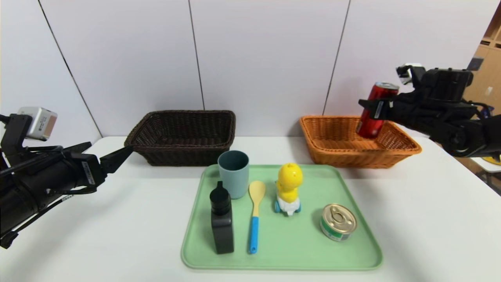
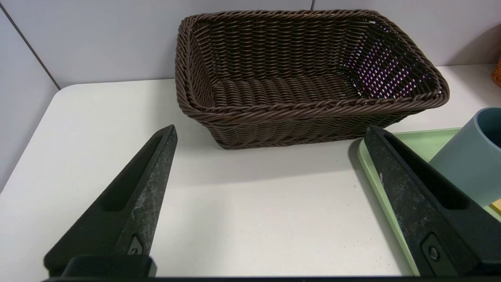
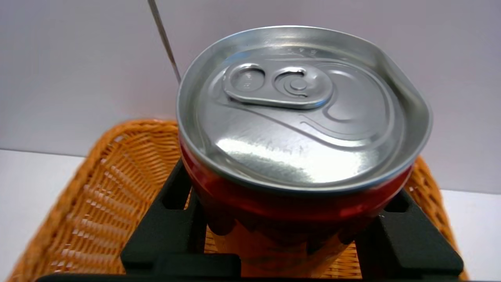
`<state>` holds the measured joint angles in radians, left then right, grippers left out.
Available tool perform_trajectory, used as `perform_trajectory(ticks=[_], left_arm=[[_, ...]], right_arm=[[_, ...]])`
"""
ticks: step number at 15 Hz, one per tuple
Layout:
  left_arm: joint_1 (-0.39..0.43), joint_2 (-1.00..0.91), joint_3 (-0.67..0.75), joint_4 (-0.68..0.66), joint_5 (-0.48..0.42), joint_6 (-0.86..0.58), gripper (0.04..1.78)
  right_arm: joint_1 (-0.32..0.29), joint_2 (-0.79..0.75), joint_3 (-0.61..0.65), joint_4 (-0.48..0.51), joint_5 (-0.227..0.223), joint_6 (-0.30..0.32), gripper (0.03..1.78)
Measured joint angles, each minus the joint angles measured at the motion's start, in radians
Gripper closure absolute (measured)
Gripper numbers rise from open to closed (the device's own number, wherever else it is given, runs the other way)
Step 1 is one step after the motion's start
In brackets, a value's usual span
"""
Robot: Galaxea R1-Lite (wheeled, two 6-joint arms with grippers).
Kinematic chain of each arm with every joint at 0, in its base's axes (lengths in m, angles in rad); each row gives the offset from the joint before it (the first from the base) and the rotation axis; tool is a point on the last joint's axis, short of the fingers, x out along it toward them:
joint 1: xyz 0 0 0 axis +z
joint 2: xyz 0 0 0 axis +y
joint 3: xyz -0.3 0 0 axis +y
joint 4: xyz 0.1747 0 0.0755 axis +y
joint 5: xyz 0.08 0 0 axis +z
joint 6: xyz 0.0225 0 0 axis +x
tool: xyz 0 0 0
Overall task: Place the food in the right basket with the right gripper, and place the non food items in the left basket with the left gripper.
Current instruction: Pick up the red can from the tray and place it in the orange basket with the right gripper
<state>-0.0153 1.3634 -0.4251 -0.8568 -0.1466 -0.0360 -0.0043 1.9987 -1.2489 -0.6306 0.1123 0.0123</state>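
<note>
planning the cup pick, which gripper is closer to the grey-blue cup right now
Left. The left gripper hangs open beside the tray, near the cup. The right gripper is off over the orange basket, holding the red can.

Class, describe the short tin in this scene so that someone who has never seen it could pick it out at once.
Start at the green tray in the middle of the white table. The short round tin stands near the tray's right edge, right of the yellow duck toy. It is the only metal thing on the tray, with a gold pull-tab lid and a green-white label.
</note>
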Motion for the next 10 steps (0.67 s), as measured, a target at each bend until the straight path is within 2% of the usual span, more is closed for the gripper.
perform_trajectory(ticks=[4, 7, 10], left_arm=[[0.0, 0.004, -0.001, 0.0, 0.0, -0.001, 0.13], [0.0, 0.009, -0.001, 0.0, 0.0, -0.002, 0.13], [0.0, 0.016, -0.001, 0.0, 0.0, -0.002, 0.13]], right_arm=[[0.001, 0.087, -0.009, -0.026, -0.009, -0.004, 0.83], [0.001, 0.119, -0.011, -0.029, -0.043, -0.02, 0.83], [0.001, 0.13, -0.011, -0.037, -0.046, -0.026, 0.8]])
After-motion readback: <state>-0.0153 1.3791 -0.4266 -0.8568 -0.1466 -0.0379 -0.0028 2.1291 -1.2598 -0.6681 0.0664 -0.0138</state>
